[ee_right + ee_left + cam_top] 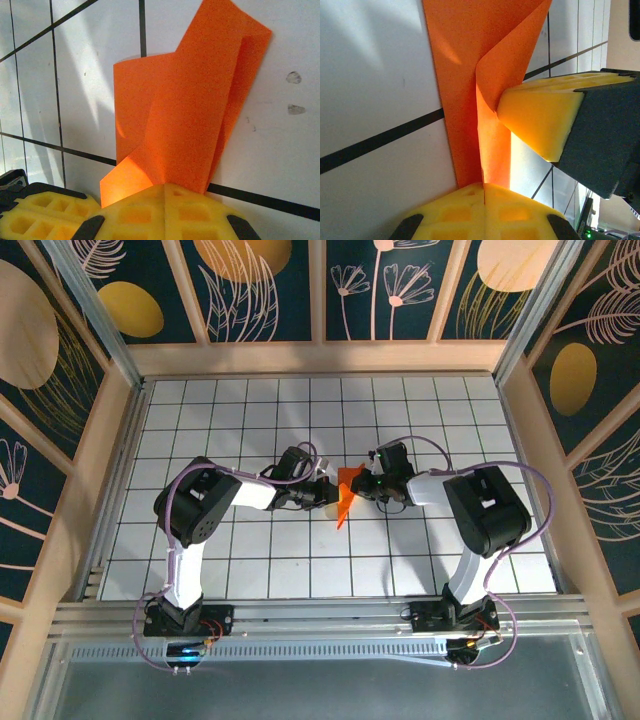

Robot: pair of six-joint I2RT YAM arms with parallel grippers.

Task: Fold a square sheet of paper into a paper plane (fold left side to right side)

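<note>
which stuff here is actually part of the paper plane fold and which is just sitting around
Part of the job:
- orange paper, partly folded
- left gripper, shut on the orange paper
- right gripper, shut on the orange paper

Just surroundings:
- grid table
- patterned wall panels
- small smudges on the table

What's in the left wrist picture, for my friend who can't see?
The left gripper pinches folded orange paper in shut yellow jaws. The right gripper touches its fold from the right, over a white gridded table.
</note>
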